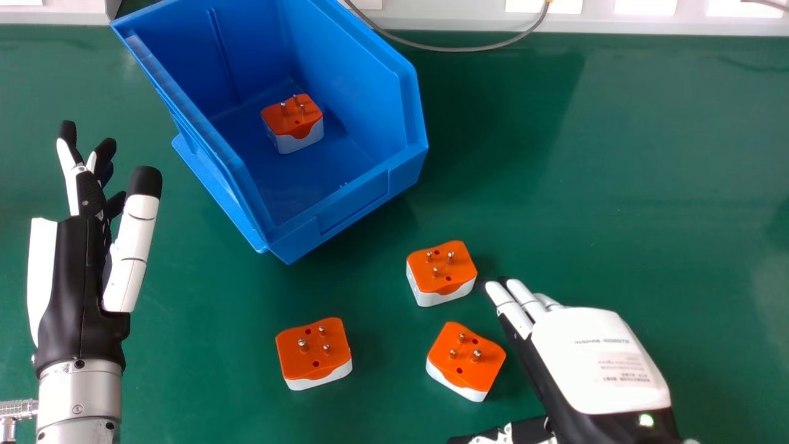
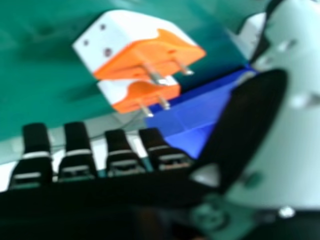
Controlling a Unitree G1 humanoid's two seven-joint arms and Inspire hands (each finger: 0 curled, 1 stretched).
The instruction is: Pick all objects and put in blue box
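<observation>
Tallying gives one plug [image 1: 297,126] in the box [image 1: 370,68], three plugs [image 1: 425,277] to go on the table [image 1: 616,185] at its 4 to 6 o'clock; right hand [image 1: 595,361] open, empty at 4, left hand [image 1: 77,290] open at 8.

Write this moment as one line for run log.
Blue box: one adapter; green table: three adapters; right hand: open, empty, near adapters; left hand: open, empty

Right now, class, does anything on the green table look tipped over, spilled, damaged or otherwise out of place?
Nothing stands out. Three plug adapters sit pins up on the table, and a fourth adapter sits likewise inside the blue box. The box is turned askew, but I see no damage or spill.
</observation>
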